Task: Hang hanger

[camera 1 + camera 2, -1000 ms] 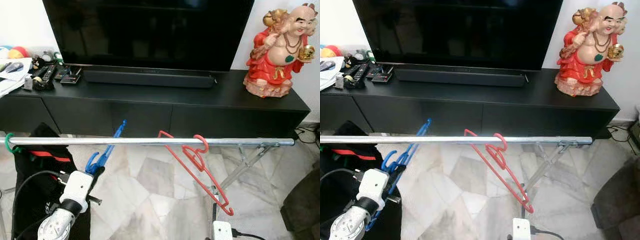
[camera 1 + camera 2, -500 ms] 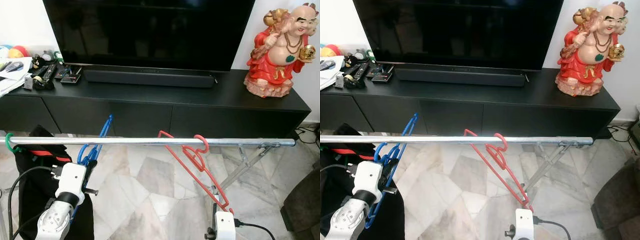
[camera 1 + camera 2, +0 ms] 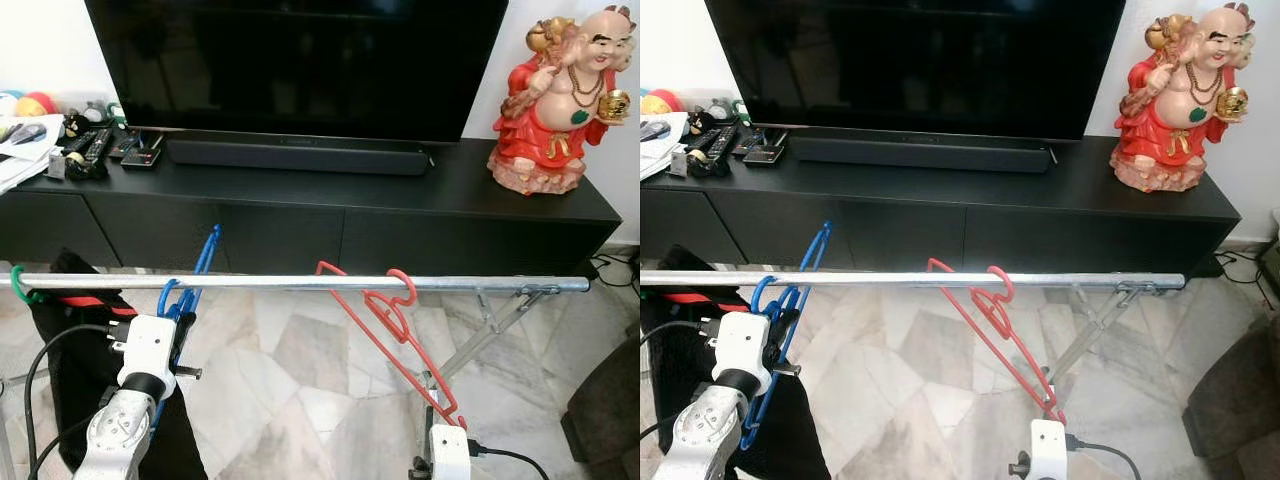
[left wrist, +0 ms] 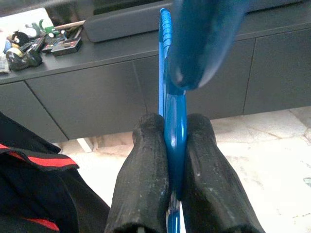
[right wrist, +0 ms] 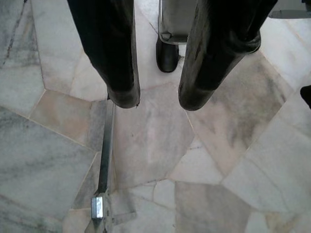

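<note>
A blue plastic hanger (image 3: 205,262) stands edge-on at the left part of the silver rail (image 3: 280,283). My left gripper (image 4: 176,160) is shut on its body, with the black fingers (image 4: 146,165) pressed on both sides. The blue hook (image 3: 167,292) curls up to the level of the rail; whether it is over the rail I cannot tell. A red hanger (image 3: 400,330) hangs tilted from the rail right of centre. My right gripper (image 5: 158,102) hangs low, open, pointing at the marble floor with nothing between its fingers.
A black garment with a red stripe (image 3: 70,340) hangs from a green hook (image 3: 17,285) at the rail's left end. Behind the rail stands a black TV console (image 3: 300,190) with a red statue (image 3: 560,100). The rack's folding legs (image 3: 490,320) slant down at right.
My left arm has carried the blue hanger left and upward, so its hook rose from below the rail to rail level. The right wrist has come up slightly into view.
</note>
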`<state>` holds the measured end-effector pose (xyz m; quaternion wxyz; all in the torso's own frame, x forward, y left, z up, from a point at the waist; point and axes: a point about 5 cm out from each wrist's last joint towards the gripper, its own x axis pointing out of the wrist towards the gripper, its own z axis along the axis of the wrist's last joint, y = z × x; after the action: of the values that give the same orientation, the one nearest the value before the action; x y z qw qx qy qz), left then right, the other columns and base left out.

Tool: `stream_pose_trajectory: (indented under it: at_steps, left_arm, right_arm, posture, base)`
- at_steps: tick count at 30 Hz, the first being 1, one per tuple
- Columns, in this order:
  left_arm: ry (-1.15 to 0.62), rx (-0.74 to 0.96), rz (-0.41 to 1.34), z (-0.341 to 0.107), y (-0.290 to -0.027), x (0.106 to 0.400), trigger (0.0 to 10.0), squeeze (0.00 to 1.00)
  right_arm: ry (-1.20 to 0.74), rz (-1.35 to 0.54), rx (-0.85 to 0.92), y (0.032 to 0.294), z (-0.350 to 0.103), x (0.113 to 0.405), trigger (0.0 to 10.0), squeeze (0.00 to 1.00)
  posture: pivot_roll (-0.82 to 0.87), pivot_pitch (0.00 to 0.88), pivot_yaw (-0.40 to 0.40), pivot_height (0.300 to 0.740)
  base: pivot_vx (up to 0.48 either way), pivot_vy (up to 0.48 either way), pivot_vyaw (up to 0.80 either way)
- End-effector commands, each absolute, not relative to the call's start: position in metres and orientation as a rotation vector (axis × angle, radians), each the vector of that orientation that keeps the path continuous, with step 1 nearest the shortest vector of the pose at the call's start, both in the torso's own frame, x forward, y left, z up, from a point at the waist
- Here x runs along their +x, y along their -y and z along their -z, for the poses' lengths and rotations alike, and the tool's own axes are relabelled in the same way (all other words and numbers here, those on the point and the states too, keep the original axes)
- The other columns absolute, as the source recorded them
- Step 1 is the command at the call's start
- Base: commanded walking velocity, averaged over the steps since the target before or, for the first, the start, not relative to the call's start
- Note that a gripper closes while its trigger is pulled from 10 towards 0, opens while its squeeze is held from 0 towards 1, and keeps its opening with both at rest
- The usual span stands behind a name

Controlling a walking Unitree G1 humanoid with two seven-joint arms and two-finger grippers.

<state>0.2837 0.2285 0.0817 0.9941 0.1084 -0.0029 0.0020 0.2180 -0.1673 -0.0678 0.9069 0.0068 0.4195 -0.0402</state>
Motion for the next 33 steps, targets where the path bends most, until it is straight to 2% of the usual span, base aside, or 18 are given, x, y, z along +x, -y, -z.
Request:
stream_pose_trajectory:
  at_steps: [1,12,15,24,25,26,27,28,33]
  left_arm:
    - [-0.011,0.217,-0.025,-0.082,-0.23,0.285,10.0,0.0]
    - [-0.123,0.201,-0.021,-0.072,-0.223,0.289,10.0,0.0]
    - [-0.151,0.207,-0.022,-0.07,-0.221,0.29,10.0,0.0]
    - [-0.162,0.192,0.011,-0.072,-0.213,0.291,10.0,0.0]
    - [-0.163,0.184,0.013,-0.071,-0.213,0.291,10.0,0.14]
    - [-0.164,0.179,0.014,-0.071,-0.212,0.29,10.0,0.69]
    - [-0.165,0.177,0.013,-0.071,-0.212,0.289,10.0,0.69]
    - [-0.166,0.16,0.006,-0.071,-0.213,0.288,10.0,1.0]
    - [-0.167,0.144,-0.001,-0.071,-0.213,0.286,10.0,1.0]
  right_arm:
    - [-0.865,0.094,0.017,0.171,0.066,0.221,10.0,0.0]
    - [-0.852,0.077,0.023,0.15,0.059,0.235,10.0,0.0]
    - [-0.862,0.091,0.019,0.168,0.064,0.225,10.0,0.0]
    - [-0.863,0.096,0.023,0.171,0.065,0.223,10.0,0.0]
    - [-0.863,0.096,0.024,0.171,0.065,0.223,10.0,0.0]
    - [-0.863,0.095,0.024,0.171,0.065,0.223,10.0,0.0]
    - [-0.863,0.095,0.025,0.171,0.065,0.223,10.0,0.0]
    - [-0.863,0.093,0.025,0.171,0.065,0.222,10.0,0.0]
    - [-0.863,0.092,0.026,0.171,0.065,0.222,10.0,0.0]
  posture:
    - [-0.04,0.104,-0.021,0.74]
    - [-0.05,0.104,-0.021,0.74]
    - [-0.04,0.106,-0.021,0.74]
    - [-0.04,0.105,-0.019,0.74]
    - [-0.04,0.105,-0.019,0.74]
    - [-0.04,0.105,-0.019,0.74]
    - [-0.04,0.104,-0.019,0.74]
    - [-0.04,0.104,-0.02,0.74]
    - [-0.04,0.103,-0.019,0.74]
  base:
    - [0.0,0.0,0.0]
    - [0.0,0.0,0.0]
    - [0.0,0.0,0.0]
    - [0.0,0.0,0.0]
    - [0.0,0.0,0.0]
    - [0.0,0.0,0.0]
    - [0.0,0.0,0.0]
    - [0.0,0.0,0.0]
    - [0.0,0.0,0.0]
